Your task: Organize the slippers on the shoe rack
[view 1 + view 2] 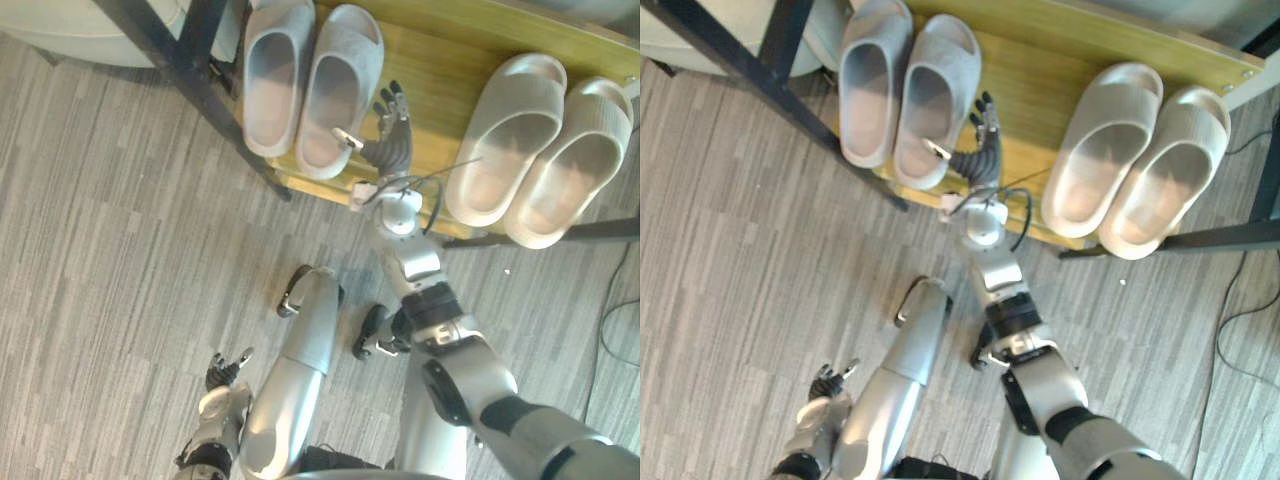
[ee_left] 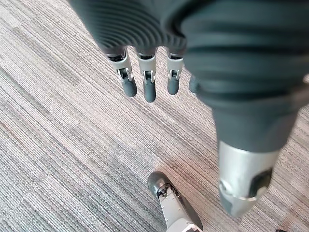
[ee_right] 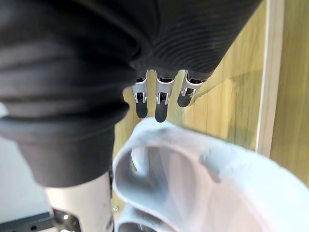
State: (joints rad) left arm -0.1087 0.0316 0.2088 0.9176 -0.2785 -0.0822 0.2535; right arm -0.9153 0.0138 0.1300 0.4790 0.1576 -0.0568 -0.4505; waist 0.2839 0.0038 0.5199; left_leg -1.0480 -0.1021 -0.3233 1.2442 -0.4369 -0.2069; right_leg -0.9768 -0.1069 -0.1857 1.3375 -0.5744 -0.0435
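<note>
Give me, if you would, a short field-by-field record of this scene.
rack: yellow wooden shelf board on a black metal frame
left pair: grey foam slippers, side by side on the shelf
right pair: beige foam slippers, side by side on the shelf
right hand: open, fingers straight, beside the grey pair
left hand: open, low over the grey striped carpet

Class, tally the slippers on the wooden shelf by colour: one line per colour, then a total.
Grey slippers: 2
Beige slippers: 2
Total: 4
</note>
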